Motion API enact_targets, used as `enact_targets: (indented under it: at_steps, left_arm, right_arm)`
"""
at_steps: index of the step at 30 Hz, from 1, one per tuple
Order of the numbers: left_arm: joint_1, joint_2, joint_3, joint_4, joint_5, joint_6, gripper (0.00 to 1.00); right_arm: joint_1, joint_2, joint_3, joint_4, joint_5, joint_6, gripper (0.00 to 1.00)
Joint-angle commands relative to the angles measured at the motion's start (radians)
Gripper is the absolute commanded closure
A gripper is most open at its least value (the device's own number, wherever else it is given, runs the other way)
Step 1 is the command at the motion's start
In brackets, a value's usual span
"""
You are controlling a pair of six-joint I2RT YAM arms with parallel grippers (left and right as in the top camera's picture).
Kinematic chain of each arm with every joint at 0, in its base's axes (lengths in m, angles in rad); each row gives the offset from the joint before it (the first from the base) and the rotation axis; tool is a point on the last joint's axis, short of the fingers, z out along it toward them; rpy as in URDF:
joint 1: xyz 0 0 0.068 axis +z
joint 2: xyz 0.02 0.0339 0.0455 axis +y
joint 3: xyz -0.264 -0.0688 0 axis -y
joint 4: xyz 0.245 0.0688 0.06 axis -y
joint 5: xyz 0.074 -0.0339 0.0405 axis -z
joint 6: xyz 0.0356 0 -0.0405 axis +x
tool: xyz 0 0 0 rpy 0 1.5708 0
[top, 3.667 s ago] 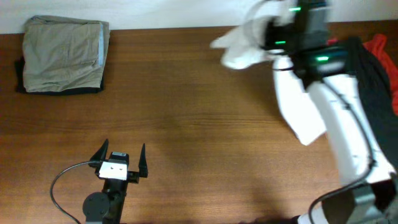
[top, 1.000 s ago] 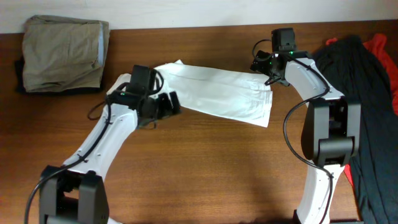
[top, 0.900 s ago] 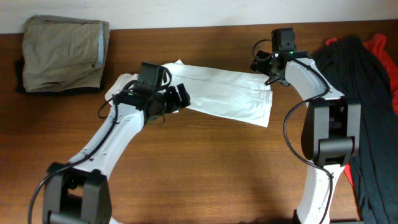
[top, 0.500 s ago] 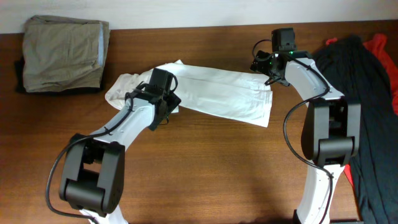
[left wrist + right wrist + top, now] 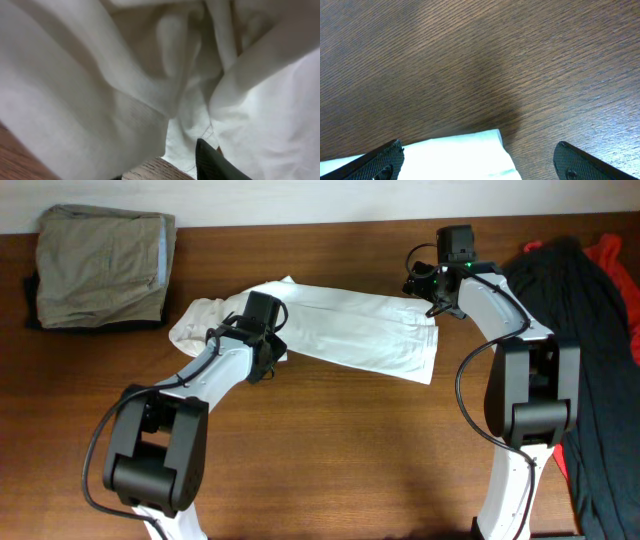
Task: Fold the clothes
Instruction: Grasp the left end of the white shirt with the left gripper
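A folded khaki garment (image 5: 100,265) sits far left. The left fingers (image 5: 215,162) have swung onto the bunched end of the white shirt (image 5: 360,335), stretched across the worktop (image 5: 330,450) — whether clenched, I cannot tell. The right fingers (image 5: 382,157) stay spread at its far corner — folding has barely begun.

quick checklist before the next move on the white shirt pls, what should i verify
1. right claw open: ok, fingers wide apart.
2. white shirt corner between the right claw's fingers: ok, seen in the right wrist view.
3. left claw grip on the shirt: cannot tell, cloth fills its view and only one finger shows.
4. shirt lying flat: not ok, its left end is bunched and creased.
5. shirt apart from the folded khaki garment and the black garment: ok.
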Motion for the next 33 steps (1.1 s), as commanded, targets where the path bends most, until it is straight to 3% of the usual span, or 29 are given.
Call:
enact_targets:
  at_steps: [1,7,10,14,17,21,22,24,25,27,28,33]
  left_arm:
    - [0.000,0.036,0.007,-0.001,0.008,-0.002,0.54]
    - [0.000,0.036,0.007,0.014,0.053,-0.002,0.54]
    - [0.000,0.036,0.007,0.013,0.052,-0.002,0.79]
    - [0.001,0.036,0.007,0.007,0.050,-0.001,0.99]
    - [0.033,0.015,0.029,-0.090,0.122,0.003,0.99]
    - [0.105,-0.136,0.059,-0.291,0.067,0.139,0.99]
    - [0.106,-0.171,0.059,-0.343,0.013,0.147,0.99]
    - [0.105,-0.179,0.058,-0.384,0.046,0.149,0.99]
    - [0.105,-0.178,0.058,-0.374,0.074,0.149,0.96]
    - [0.092,-0.175,0.058,-0.287,0.121,0.149,0.13]
    - [0.075,-0.166,0.058,-0.230,0.121,0.148,0.01]
    - [0.013,-0.015,0.059,-0.099,0.138,0.056,0.01]
  right_arm:
    - [-0.005,-0.019,0.007,0.000,0.002,0.008,0.01]
    - [-0.005,-0.019,0.007,0.000,0.001,0.008,0.01]
    - [-0.004,-0.019,0.007,0.000,-0.040,0.008,0.01]
    - [-0.004,-0.019,0.007,-0.001,-0.040,0.008,0.01]
    - [-0.004,-0.019,0.007,-0.001,-0.039,0.008,0.02]
    - [-0.004,-0.019,0.007,0.008,-0.040,0.008,0.01]
    - [-0.004,-0.019,0.007,0.006,-0.040,0.008,0.01]
    - [-0.004,-0.019,0.007,0.002,-0.040,0.008,0.01]
    - [-0.004,-0.019,0.007,0.001,-0.042,0.008,0.01]
    - [-0.004,-0.019,0.007,-0.001,-0.044,0.008,0.01]
    - [-0.004,-0.019,0.007,-0.001,-0.044,0.008,0.01]
    - [-0.004,-0.019,0.007,0.003,-0.043,0.008,0.01]
